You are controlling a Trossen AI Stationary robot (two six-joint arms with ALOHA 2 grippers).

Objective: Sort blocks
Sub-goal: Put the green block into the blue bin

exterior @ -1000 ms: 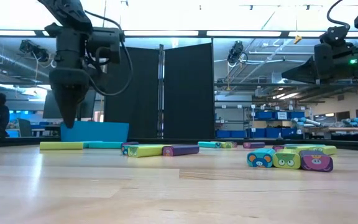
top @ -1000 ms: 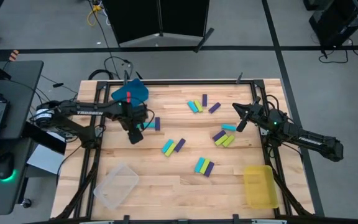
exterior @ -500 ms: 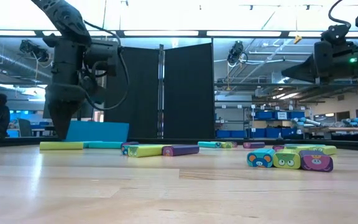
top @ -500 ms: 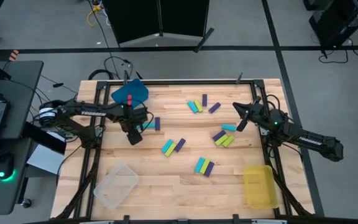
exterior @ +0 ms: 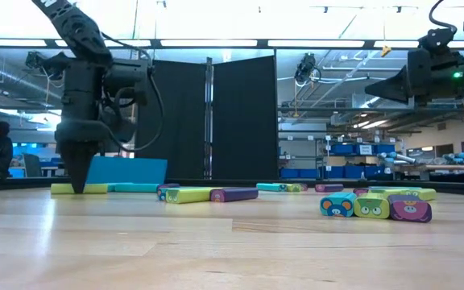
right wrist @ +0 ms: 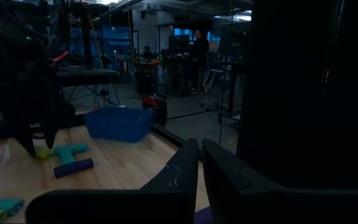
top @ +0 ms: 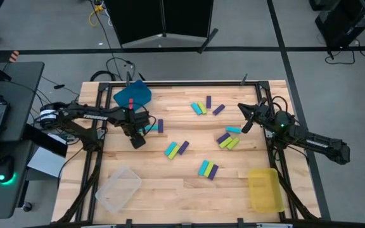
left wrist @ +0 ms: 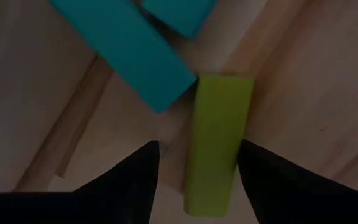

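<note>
Sorting has hardly begun, judging by how things lie. At the far left of the table the blue bin [top: 132,95] sits at the back corner; it seems to hold no block that can be made out. The clear bin [top: 118,189] at the front left looks empty.

Just in front of the blue bin, the left gripper [top: 136,139] is down at the table with its fingers [left wrist: 135,180] spread apart around a lime green block [left wrist: 216,140], 1 finger on either side and not yet closed on it. 2 cyan blocks [left wrist: 126,46] lie next to that block's far end, and a purple block [top: 160,126] lies just beside them.

Toward the middle, a cyan, lime green and purple group [top: 176,149] lies loose on the wood, with another small group [top: 208,169] nearer the front and a cluster of 4 blocks [top: 206,106] at the back.

Further right, a group of lime green, cyan and purple blocks [top: 229,138] rests near the right gripper [top: 241,111], which hangs above the table with its fingers together and nothing in them. The yellow bin [top: 265,189] at the front right also looks empty.

So nearly all the blocks are still scattered, and the step in hand seems to be a first pick of the lime green one
</note>
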